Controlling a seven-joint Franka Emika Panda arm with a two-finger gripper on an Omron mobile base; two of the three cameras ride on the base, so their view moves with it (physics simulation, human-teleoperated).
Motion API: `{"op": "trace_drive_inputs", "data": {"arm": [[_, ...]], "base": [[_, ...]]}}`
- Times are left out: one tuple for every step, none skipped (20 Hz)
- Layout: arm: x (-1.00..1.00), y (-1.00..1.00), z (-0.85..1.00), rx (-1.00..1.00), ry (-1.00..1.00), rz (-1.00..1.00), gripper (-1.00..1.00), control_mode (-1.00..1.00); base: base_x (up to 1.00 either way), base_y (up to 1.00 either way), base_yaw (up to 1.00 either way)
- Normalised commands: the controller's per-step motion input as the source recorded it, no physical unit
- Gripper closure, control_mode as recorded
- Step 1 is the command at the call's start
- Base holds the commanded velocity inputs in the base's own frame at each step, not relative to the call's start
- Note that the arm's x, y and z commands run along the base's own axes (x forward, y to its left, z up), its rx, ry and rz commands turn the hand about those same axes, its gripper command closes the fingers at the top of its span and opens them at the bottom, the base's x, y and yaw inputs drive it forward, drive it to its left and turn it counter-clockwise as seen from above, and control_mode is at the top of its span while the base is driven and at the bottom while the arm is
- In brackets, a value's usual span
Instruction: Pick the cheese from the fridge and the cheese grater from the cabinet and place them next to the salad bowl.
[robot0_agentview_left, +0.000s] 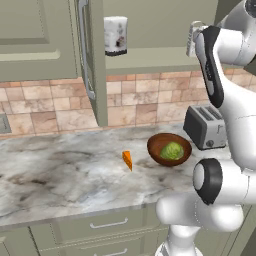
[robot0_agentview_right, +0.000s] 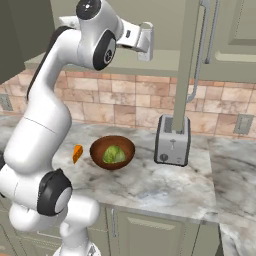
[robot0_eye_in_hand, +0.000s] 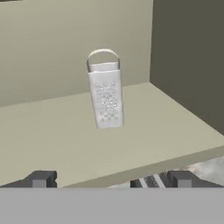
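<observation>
The cheese grater (robot0_eye_in_hand: 105, 89), a silver-white box with a loop handle, stands upright on the shelf of the open cabinet (robot0_eye_in_hand: 57, 140), close to its right inner wall. My gripper (robot0_eye_in_hand: 111, 179) is open at the shelf's front edge, a short way from the grater and touching nothing. Seen from the base, the gripper (robot0_agentview_right: 146, 42) is raised to the cabinet opening. The orange cheese (robot0_agentview_left: 128, 160) wedge lies on the counter just left of the salad bowl (robot0_agentview_left: 169, 149), which holds green lettuce. The fridge is out of view.
The cabinet door (robot0_agentview_left: 97, 60) stands swung out over the counter, its bar handle on the left. A white canister (robot0_agentview_left: 115, 35) sits on the shelf further left. A silver toaster (robot0_agentview_left: 205, 127) stands right of the bowl against the tiled wall.
</observation>
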Motion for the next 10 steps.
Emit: {"op": "trace_drive_inputs", "data": {"arm": [[0.16,0.0,-0.18,0.0,0.0,0.0,-1.0,-1.0],[0.16,0.0,-0.24,0.0,0.0,0.0,-1.0,-1.0],[0.2,0.0,-0.25,0.0,0.0,0.0,-1.0,-1.0],[0.27,0.0,-0.23,0.0,0.0,0.0,-1.0,-1.0],[0.31,0.0,-0.18,0.0,0.0,0.0,-1.0,-1.0],[0.35,0.0,-0.14,0.0,0.0,0.0,-1.0,-1.0],[0.39,0.0,-0.13,0.0,0.0,0.0,-1.0,-1.0],[0.4,0.0,-0.12,0.0,0.0,0.0,-1.0,-1.0],[0.43,-0.01,-0.07,0.0,0.0,0.0,-1.0,-1.0],[0.46,0.0,-0.05,0.0,0.0,0.0,-1.0,-1.0]], "base": [[0.0,0.0,0.0],[0.0,0.0,0.0],[0.0,0.0,0.0],[0.0,0.0,0.0],[0.0,0.0,0.0],[0.0,0.0,0.0],[0.0,0.0,0.0],[0.0,0.0,0.0],[0.0,0.0,0.0],[0.0,0.0,0.0]]}}
